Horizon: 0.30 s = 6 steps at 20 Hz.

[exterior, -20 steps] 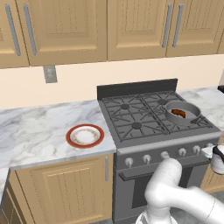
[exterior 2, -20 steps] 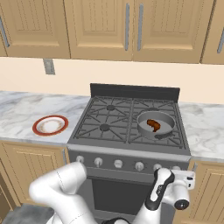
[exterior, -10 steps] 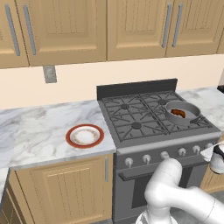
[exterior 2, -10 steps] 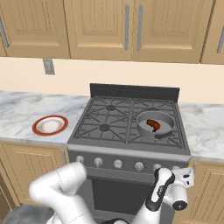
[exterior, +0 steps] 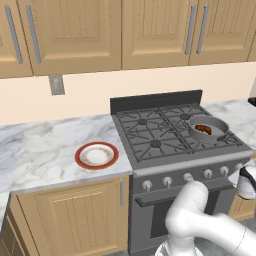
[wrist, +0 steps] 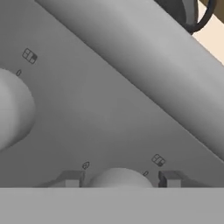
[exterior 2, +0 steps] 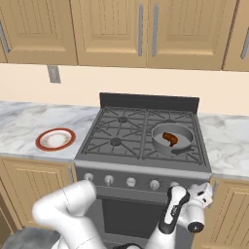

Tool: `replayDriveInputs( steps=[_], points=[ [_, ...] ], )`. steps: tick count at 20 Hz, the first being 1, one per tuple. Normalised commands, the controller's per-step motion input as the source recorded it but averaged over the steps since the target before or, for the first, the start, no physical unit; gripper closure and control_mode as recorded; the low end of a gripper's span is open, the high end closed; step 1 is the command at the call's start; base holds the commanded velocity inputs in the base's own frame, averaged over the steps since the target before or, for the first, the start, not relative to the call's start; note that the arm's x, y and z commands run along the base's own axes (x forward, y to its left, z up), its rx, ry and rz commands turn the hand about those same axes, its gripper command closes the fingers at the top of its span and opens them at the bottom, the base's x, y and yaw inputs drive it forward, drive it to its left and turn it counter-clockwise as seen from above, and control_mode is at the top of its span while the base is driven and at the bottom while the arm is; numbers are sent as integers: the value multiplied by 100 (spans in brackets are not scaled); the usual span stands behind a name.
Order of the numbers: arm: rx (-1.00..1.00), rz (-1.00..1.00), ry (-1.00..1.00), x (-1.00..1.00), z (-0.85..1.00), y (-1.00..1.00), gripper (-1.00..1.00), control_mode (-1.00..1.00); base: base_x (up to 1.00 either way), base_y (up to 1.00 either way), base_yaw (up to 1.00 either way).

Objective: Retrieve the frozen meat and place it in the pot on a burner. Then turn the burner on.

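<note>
While the frozen meat (exterior 2: 170, 139) lies in the pot (exterior 2: 172, 137), the pincer (wrist: 119, 179) has edged closer to a stove knob (wrist: 120, 177). Its tips straddle that knob, released, so lighting the burner looks imminent.

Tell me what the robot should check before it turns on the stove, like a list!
1. Meat in the pot: ok. The frozen meat lies inside the pot.
2. Pot on a burner: ok. It sits on the right side of the stove, over the grates.
3. Gripper at a knob: ok, roughly. In the hand view a rounded knob sits between the fingertips; the gripper is up against the stove's front panel.
4. Right knob for the pot's burner: cannot tell.
5. Jaws closed on the knob: not yet; they stand apart on either side of it.
6. Plate out of the way: ok, on the counter left of the stove.
</note>
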Motion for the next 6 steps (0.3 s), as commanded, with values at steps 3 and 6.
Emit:
replayDriveInputs(
  steps=[3,6],
  points=[
    [-44,17,0,0,-26,11,100,-100,0,0,0],
    [-41,16,0,0,-22,9,100,-100,0,0,0]
  ],
)
